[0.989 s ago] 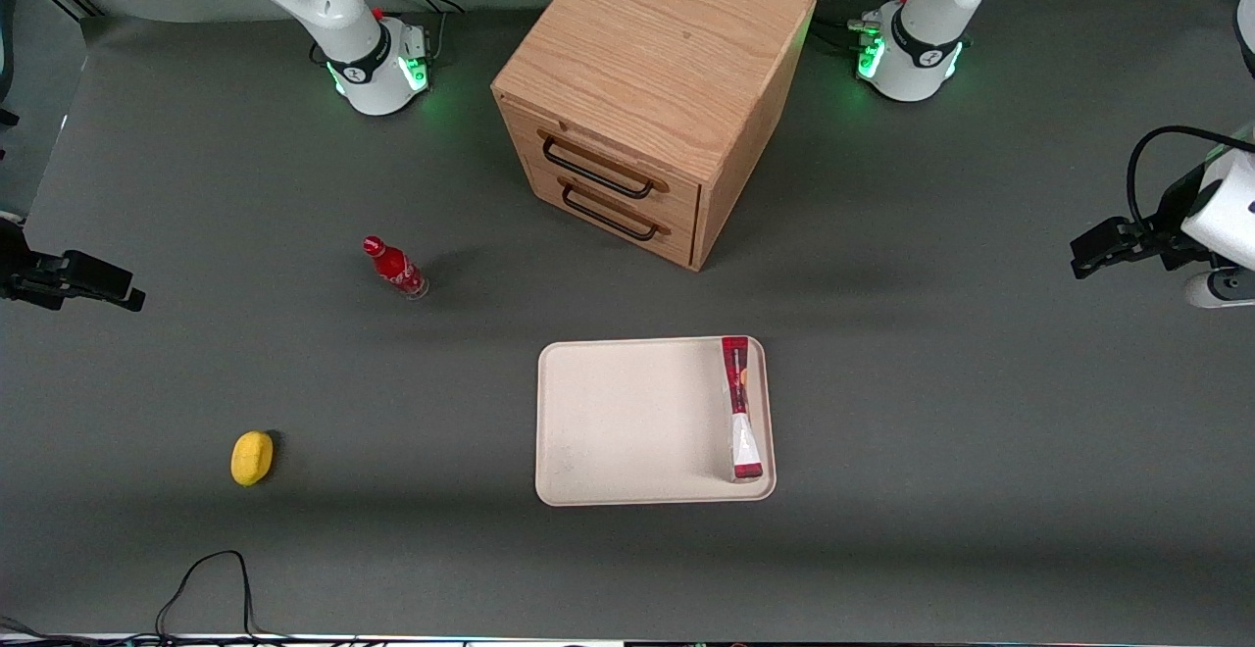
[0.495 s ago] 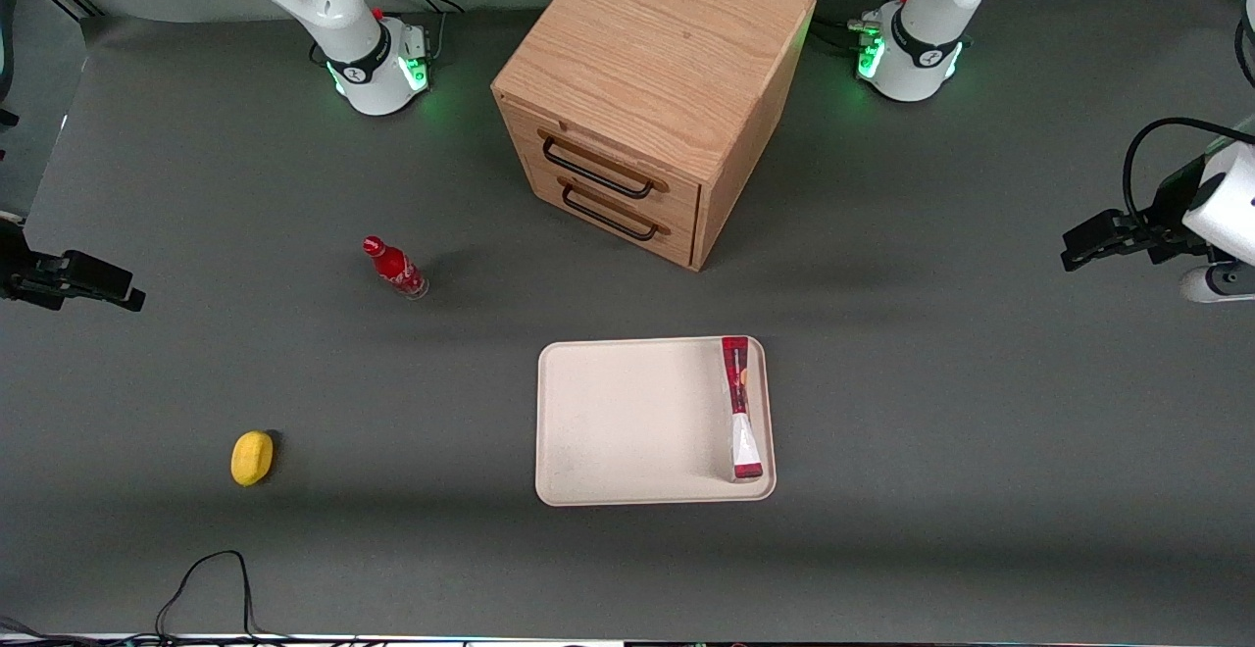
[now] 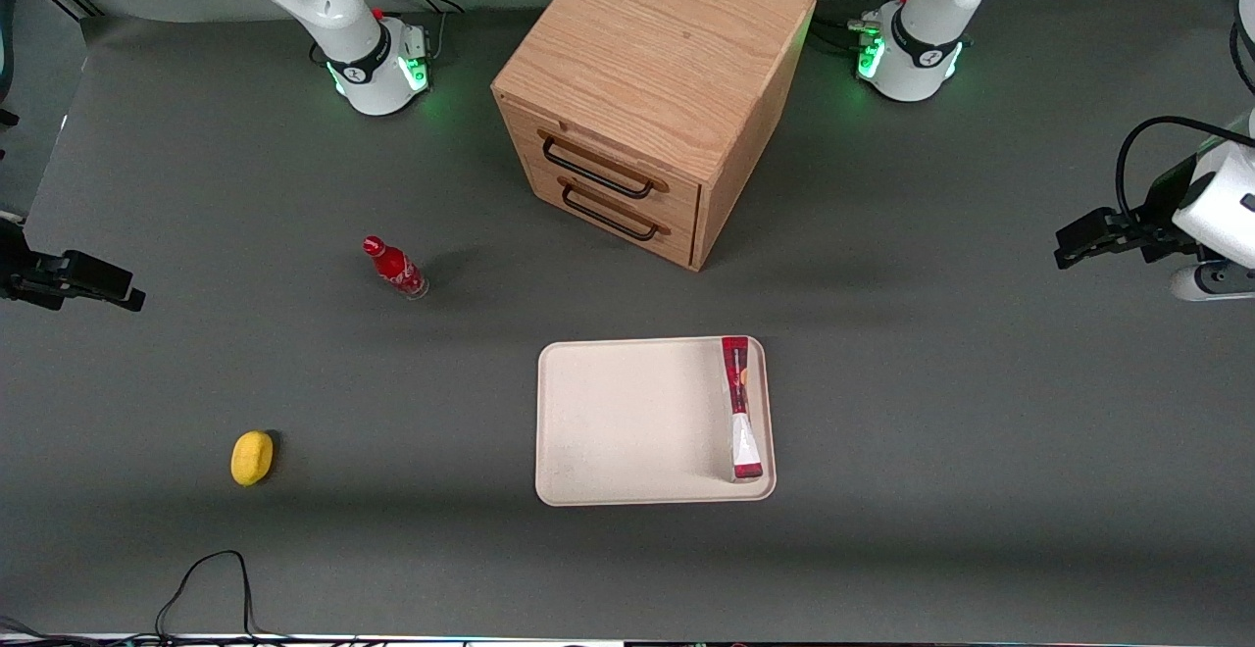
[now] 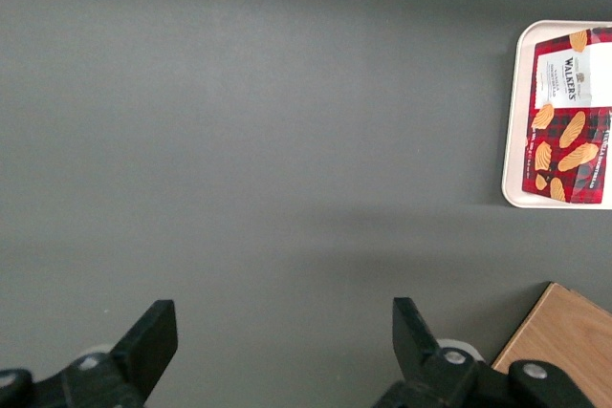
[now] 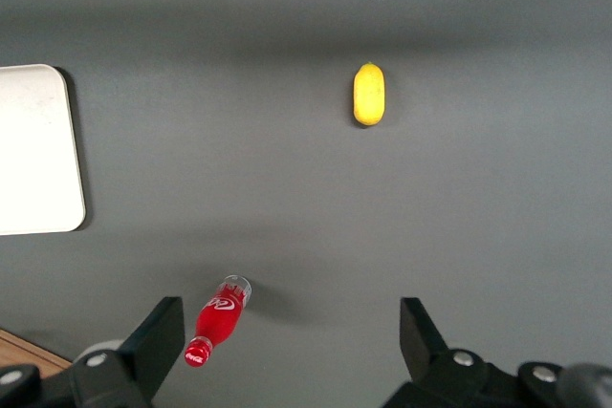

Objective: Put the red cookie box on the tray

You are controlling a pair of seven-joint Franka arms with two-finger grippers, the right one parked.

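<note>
Since a second ago my gripper (image 3: 1069, 243) has drifted slightly toward the table's middle and a touch farther from the front camera; everything on the table has stayed put.

Nearest the front camera lies a black cable (image 3: 206, 578), and a little farther a yellow lemon (image 3: 252, 457), both toward the parked arm's end. The tray (image 3: 627, 422) sits mid-table. The box (image 3: 741, 407) stands on it, along the tray edge nearest my end, its long axis running from near to far, its red end at each tip and a grey-white panel toward the near half. It touches nothing but the tray. In my wrist view the box (image 4: 566, 114) shows its broad printed face with cookies on it, standing on its long narrow side in the tray (image 4: 511, 112).

Farther off, a small red bottle (image 3: 394, 268) stands toward the parked arm's end. The wooden cabinet (image 3: 652, 88) is farthest, its two drawers shut.

My gripper hangs over bare table, well apart from the tray, at my end. Its fingers (image 4: 148, 343) are spread wide and hold nothing. My fingers point straight down.
</note>
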